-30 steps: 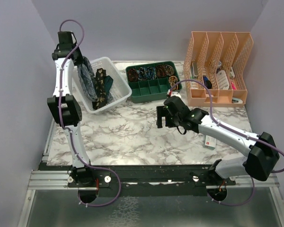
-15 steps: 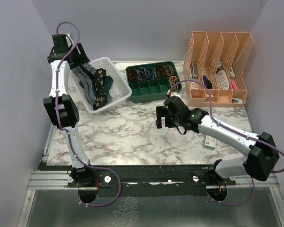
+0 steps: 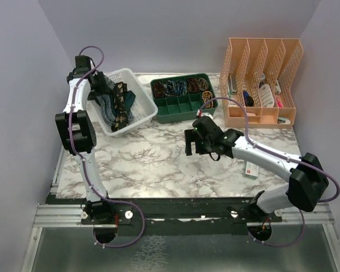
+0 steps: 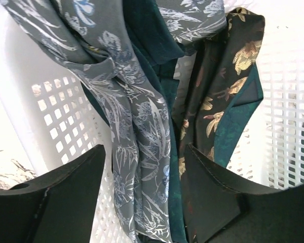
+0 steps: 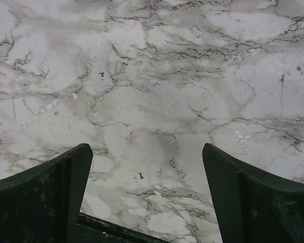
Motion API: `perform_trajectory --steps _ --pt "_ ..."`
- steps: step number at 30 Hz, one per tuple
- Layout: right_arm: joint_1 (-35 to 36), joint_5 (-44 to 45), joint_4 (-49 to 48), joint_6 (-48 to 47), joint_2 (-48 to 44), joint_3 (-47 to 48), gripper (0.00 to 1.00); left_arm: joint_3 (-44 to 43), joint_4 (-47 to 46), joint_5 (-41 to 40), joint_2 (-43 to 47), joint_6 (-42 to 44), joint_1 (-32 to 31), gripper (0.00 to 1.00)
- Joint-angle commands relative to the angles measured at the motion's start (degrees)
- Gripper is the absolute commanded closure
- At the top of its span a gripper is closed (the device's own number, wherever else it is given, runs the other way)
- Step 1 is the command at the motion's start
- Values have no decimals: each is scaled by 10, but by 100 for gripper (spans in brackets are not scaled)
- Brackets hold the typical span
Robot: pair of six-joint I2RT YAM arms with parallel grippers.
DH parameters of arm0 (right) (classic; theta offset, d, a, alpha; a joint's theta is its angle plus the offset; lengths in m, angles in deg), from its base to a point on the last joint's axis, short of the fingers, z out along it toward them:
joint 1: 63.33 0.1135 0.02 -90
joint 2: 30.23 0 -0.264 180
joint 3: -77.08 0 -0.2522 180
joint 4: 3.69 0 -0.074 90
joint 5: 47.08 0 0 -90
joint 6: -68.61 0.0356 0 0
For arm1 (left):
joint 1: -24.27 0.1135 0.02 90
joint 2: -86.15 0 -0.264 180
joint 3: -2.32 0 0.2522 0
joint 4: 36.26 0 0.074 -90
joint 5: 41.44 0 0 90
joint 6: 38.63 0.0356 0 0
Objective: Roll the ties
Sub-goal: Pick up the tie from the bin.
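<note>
the three ties lie heaped in one white basket [image 3: 148, 111] at the far left corner of the surface [image 3: 153, 161], none yet rolled and none out on the marble. counted in the left wrist view: one blue-grey tie [image 4: 137, 131] with a leaf pattern, one plain teal tie [image 4: 147, 35] behind it, and one black tie with gold flowers [image 4: 218, 86] against the mesh wall to its right.

the left end effector [image 4: 144, 152] reaches down into the basket with its fingers spread, straddling the hanging blue-grey tie and part of the teal one. it is released, not clamped. this looks like lining up a pinch on the blue-grey tie so that it can be lifted out alone.

the right end effector [image 5: 147, 152] hangs over bare marble near the middle of the surface, fingers wide apart and holding nothing. it is probably parked there because a tie needs a flat stretch to be laid out and rolled.

along the far edge stand one green tray [image 3: 178, 106] with small compartments and one peach file rack [image 3: 260, 73] with four slots. one small white card [image 3: 250, 169] lies by the right arm.
</note>
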Motion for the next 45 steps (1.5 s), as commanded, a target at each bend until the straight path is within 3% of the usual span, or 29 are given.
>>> perform_trajectory --steps 1,10,14,19,24,28,34,35,38,39,45 --pt "1 2 18 -1 9 16 4 -7 13 -29 3 7 2 38" --pt "1 4 19 -15 18 23 4 -9 25 13 -27 23 -2 35" --pt "1 5 25 -17 22 27 4 2 26 -3 -35 20 -4 43" --pt "1 6 25 -14 24 24 4 13 29 -16 -41 29 -4 58" --pt "1 5 26 -13 27 23 4 11 29 -28 -24 28 -4 87" --pt "1 5 29 -11 26 25 4 -3 29 -42 -3 34 -5 100" --pt "1 7 32 -8 22 23 3 -7 27 -52 43 36 -3 98" --pt "1 7 30 -7 21 21 3 -10 29 -47 39 40 -2 83" --pt "0 2 29 -6 21 19 3 -10 41 -23 21 42 -2 52" --pt "1 2 29 -5 22 19 3 -7 42 -10 15 41 -2 49" --pt "1 10 34 -5 18 19 3 12 50 -15 -11 50 -3 49"
